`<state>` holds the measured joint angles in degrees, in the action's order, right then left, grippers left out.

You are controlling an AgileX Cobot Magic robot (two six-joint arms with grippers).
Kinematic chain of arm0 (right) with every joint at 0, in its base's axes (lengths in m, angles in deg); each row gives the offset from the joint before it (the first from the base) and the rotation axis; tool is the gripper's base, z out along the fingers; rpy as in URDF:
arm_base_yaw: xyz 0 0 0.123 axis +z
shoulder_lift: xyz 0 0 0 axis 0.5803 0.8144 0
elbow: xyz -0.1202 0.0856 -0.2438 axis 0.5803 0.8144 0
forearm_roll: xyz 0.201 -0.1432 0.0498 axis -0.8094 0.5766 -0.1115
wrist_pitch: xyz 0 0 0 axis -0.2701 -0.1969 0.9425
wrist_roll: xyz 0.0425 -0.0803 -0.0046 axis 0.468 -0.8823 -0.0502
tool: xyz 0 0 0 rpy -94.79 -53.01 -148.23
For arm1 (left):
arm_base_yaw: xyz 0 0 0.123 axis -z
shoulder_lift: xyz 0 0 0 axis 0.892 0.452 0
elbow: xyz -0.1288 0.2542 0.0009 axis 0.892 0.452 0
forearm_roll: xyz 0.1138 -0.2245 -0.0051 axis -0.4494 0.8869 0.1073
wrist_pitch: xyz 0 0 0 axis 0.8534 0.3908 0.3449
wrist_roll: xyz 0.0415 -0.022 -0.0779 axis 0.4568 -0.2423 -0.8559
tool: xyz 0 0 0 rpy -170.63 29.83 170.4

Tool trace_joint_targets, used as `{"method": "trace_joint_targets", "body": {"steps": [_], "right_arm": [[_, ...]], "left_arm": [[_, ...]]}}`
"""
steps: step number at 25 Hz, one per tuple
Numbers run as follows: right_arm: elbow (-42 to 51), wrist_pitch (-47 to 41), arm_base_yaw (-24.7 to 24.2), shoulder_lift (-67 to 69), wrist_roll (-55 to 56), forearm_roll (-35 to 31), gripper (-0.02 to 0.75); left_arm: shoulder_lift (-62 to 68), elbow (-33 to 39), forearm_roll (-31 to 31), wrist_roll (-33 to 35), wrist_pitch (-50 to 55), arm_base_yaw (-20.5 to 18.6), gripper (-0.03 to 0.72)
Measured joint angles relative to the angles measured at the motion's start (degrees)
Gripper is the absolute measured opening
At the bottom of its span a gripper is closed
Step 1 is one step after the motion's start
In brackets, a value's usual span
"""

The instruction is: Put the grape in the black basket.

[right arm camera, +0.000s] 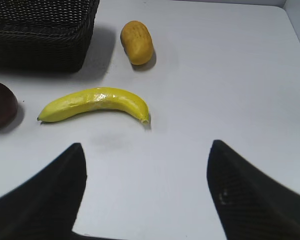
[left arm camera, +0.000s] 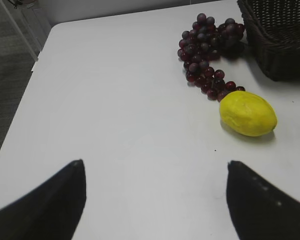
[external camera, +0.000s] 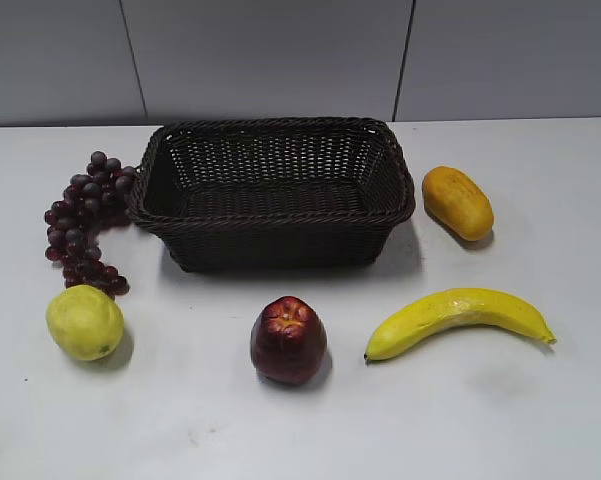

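The grape [external camera: 86,220] is lying on the white desk [external camera: 480,420] toward its left edge, stretched from back to front, with its upper end touching or just beside the left wall of the black basket [external camera: 273,190]. The basket is sitting near the back edge of the desk, around the middle. A yellow-green lemon [external camera: 84,322] is resting just in front of the bunch's lower end. A dark red apple [external camera: 288,339] is sitting in front of the basket, a banana [external camera: 458,318] is lying toward the front right, and an orange-yellow fruit [external camera: 458,202] is sitting just right of the basket. The left gripper [left arm camera: 154,200] is hovering over bare desk near the left edge, its fingers [left arm camera: 50,205] spread wide and holding nothing. The right gripper [right arm camera: 145,192] is hanging in front of the banana, fingers [right arm camera: 254,200] likewise wide apart and holding nothing.
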<state>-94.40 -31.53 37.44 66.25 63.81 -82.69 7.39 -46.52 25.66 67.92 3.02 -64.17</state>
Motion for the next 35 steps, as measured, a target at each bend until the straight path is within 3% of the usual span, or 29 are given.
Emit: {"method": "trace_joint_targets", "body": {"steps": [14,22,29,35], "right_arm": [[0.00,0.00,0.00,0.00,0.00,0.00,0.572],[0.00,0.00,0.00,0.00,0.00,0.00,0.572],[0.00,0.00,0.00,0.00,0.00,0.00,0.572],[0.00,0.00,0.00,0.00,0.00,0.00,0.572]], "left_arm": [[0.00,0.00,-0.06,0.00,0.00,0.00,0.660],[1.00,-0.60,0.05,0.00,-2.01,0.00,0.613],[14.21,-1.80,1.31,0.00,-17.73,0.00,0.597],[33.22,-4.19,8.90,0.00,-26.72,0.00,0.596]]}}
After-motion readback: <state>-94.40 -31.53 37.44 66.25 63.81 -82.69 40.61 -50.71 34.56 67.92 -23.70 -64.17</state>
